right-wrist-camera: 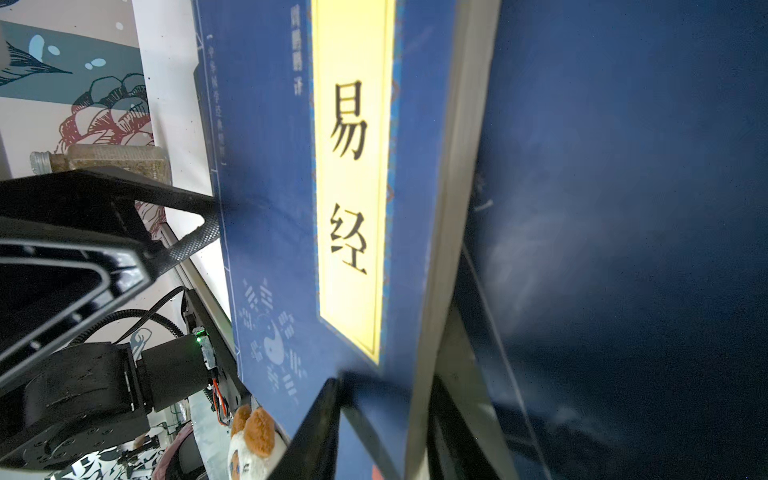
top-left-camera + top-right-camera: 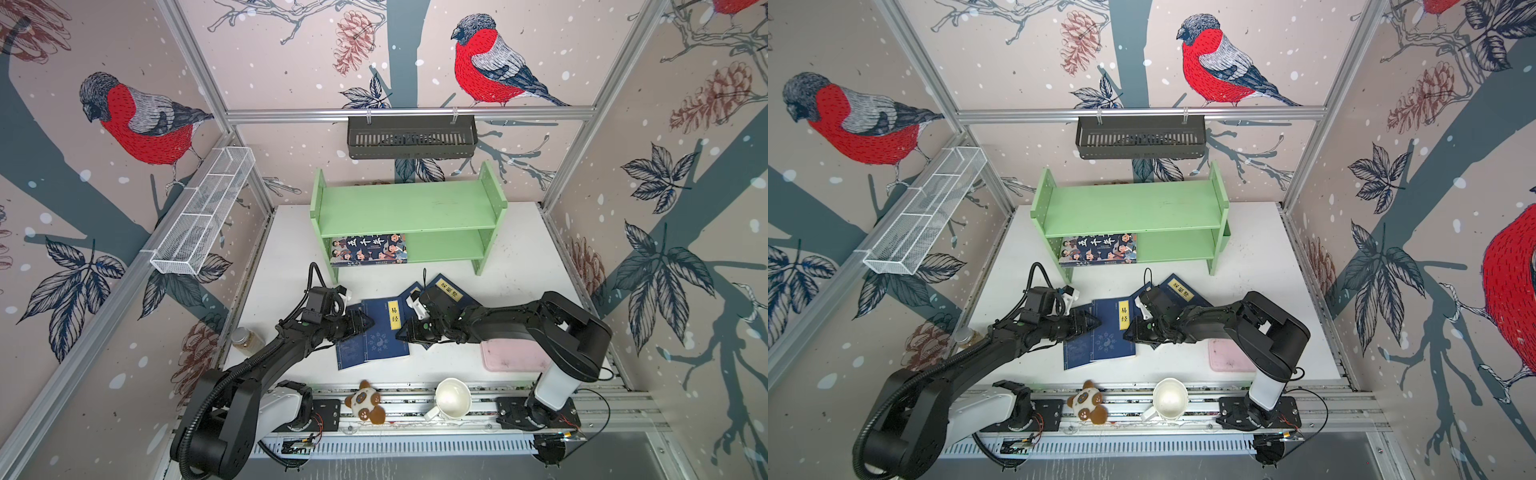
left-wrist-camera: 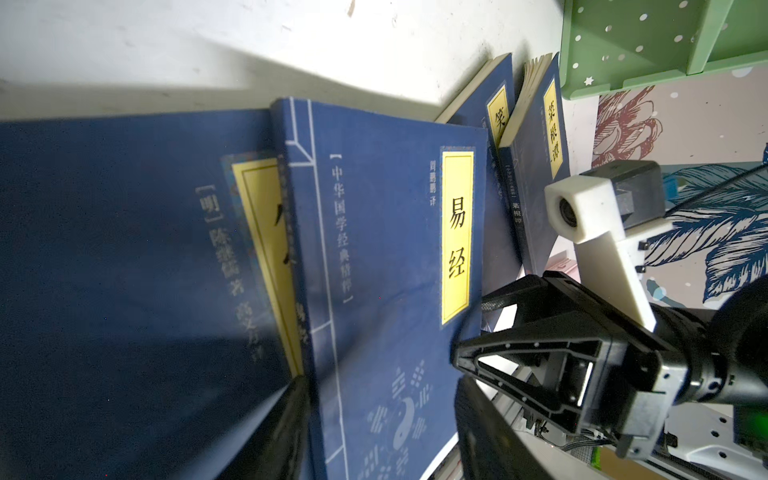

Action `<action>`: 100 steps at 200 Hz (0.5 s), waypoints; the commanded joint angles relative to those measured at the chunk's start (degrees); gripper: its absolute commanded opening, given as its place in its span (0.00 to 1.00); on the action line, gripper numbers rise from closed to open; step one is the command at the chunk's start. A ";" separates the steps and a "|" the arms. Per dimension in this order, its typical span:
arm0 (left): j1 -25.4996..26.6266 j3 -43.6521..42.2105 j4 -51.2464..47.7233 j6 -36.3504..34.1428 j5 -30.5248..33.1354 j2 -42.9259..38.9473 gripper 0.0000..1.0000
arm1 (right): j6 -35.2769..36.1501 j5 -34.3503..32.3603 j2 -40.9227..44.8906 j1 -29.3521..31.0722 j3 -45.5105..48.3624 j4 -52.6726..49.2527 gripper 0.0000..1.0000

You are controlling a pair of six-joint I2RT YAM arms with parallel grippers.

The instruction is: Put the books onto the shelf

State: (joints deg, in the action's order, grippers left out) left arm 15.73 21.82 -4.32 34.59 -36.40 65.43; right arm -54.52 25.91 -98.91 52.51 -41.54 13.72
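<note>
table [image 2: 519, 291]: white work surface, seen whole in both top views.
shelf [image 2: 407, 208] [image 2: 1129, 208]: light green, two tiers, upright at the far middle of the table.
white wire basket [image 2: 208, 212]: hangs on the left wall rail.
black basket [image 2: 411, 137]: hangs on the back rail, above the shelf.
cartoon book [image 2: 369, 249]: lies flat on the shelf's lower tier, at its left end.
pink tray [image 2: 511, 353]: near right of the table, partly covered from above.
top navy book [image 2: 382, 343] [image 3: 386, 249] [image 1: 270, 208]: yellow label; in front of the shelf at mid-table, not on the shelf.
lower navy book [image 2: 349, 359] [image 3: 124, 249]: under the top navy book, showing at its left and near sides.
far navy books [image 2: 451, 291] [image 3: 536, 166]: two, overlapping, on the table just behind and right of the top navy book.
left gripper [image 2: 371, 322] [image 2: 1098, 322]: at the top navy book's spine edge; jaws apart, the cover showing between them in the left wrist view.
right gripper [image 2: 399, 334] [image 3: 471, 328]: at the same book's fore edge; jaws apart, one finger above the cover and one below, not seen to pinch.
mug [image 2: 451, 397]: white, on the front rail.
plush panda [image 2: 365, 401]: left of the mug.
jar [image 2: 243, 338]: at the table's left edge.
</note>
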 commanded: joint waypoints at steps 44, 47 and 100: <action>0.18 0.35 3.31 -1.31 -6.84 0.04 0.53 | -1.21 1.25 -0.93 0.03 -0.40 4.27 0.33; 0.17 0.53 2.89 -1.57 -6.65 0.11 0.53 | -1.25 1.39 -0.95 0.01 -0.39 4.32 0.33; 0.16 0.85 2.65 -2.93 -7.47 1.86 0.55 | -1.58 4.06 -1.98 -0.16 -0.53 8.11 0.30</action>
State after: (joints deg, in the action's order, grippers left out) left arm 15.73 22.20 -3.29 32.64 -37.01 66.17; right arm -55.79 27.83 -100.16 52.16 -41.52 16.23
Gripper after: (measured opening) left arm 0.549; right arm 0.303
